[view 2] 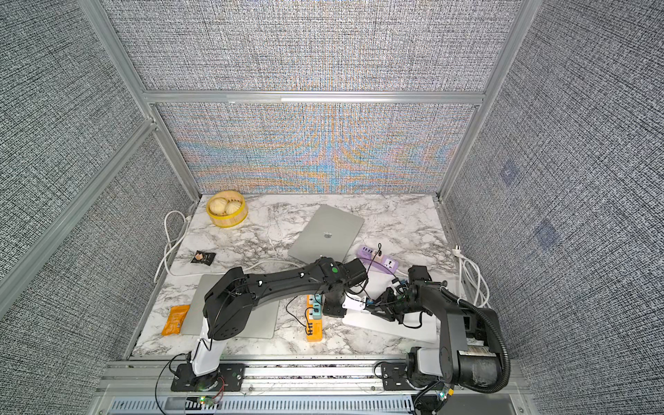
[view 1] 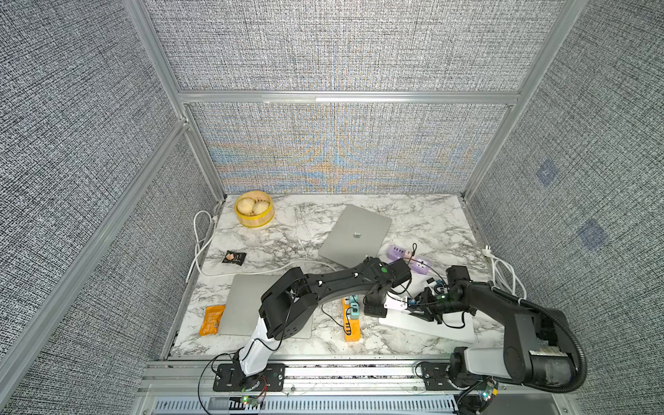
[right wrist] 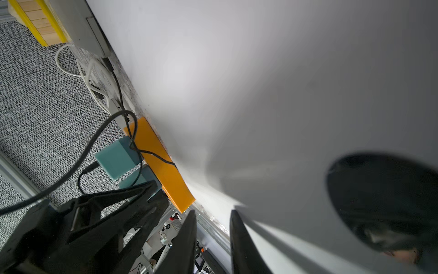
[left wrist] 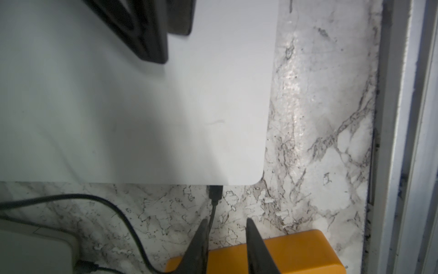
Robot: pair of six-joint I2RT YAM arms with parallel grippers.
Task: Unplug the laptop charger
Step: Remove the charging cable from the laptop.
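A white laptop [view 1: 431, 327] lies shut at the front right of the table. A black charger plug [left wrist: 215, 192] sits in its edge near a corner, and its thin black cable runs down along the inner side of one left fingertip [left wrist: 203, 227]. My left gripper [left wrist: 226, 220] points down just off that edge, above the orange power strip [left wrist: 296, 251]. Its jaws stand a little apart and marble, the cable and the orange strip show in the gap. My right gripper [right wrist: 213, 211] rests low on the laptop lid [right wrist: 260, 95], jaws narrowly apart and empty.
The orange power strip [view 1: 351, 325] carries teal adapters [view 1: 354, 309]. Two silver laptops [view 1: 355, 235] [view 1: 248, 305], a purple power strip [view 1: 409, 257], a bamboo steamer [view 1: 254, 213], an orange packet [view 1: 212, 319] and white cables [view 1: 503, 273] [view 1: 201, 244] also lie on the table.
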